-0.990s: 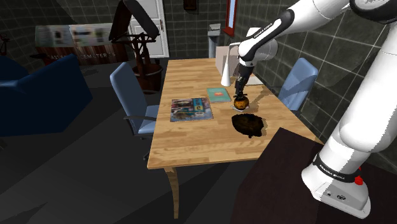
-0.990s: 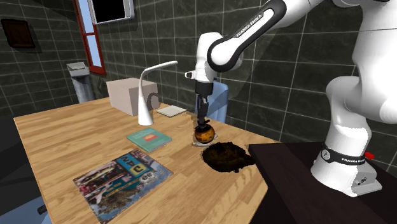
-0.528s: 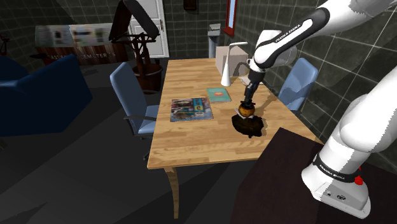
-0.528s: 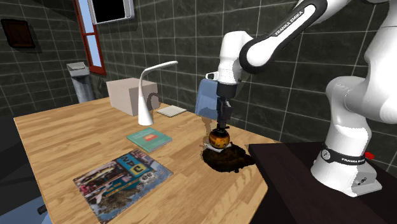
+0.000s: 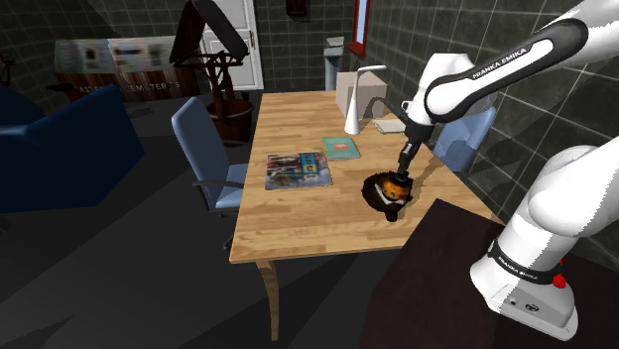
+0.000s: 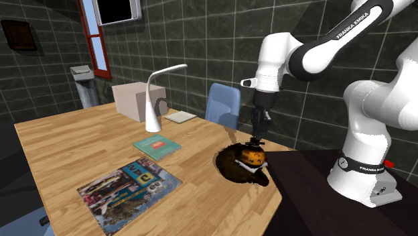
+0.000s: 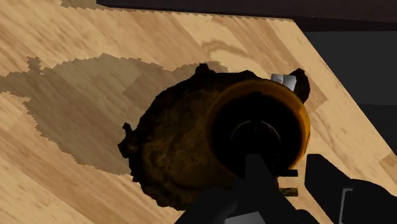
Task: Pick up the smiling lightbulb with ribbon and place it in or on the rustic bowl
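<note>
The lightbulb [image 5: 395,185] is a round orange ball with a dark top. It hangs over the dark, ragged-edged rustic bowl [image 5: 380,196] on the wooden table [image 5: 298,213]. My black gripper [image 5: 402,170] is shut on the bulb's dark top and comes down on it from above. In the second exterior view the bulb [image 6: 252,156] sits low over the bowl [image 6: 234,165], under the gripper [image 6: 256,138]. In the wrist view the orange bulb [image 7: 296,118] is clasped between my fingers [image 7: 256,167] and covers part of the bowl [image 7: 172,153].
A magazine [image 5: 297,170] and a teal book [image 5: 341,147] lie on the table beyond the bowl. A white desk lamp [image 5: 354,104] and a box [image 5: 349,89] stand at the far end. Blue chairs [image 5: 205,149] flank the table. My dark stand [image 5: 451,268] borders the bowl's corner.
My gripper has carried the lightbulb from beside the teal book toward the stand and lowered it over the bowl.
</note>
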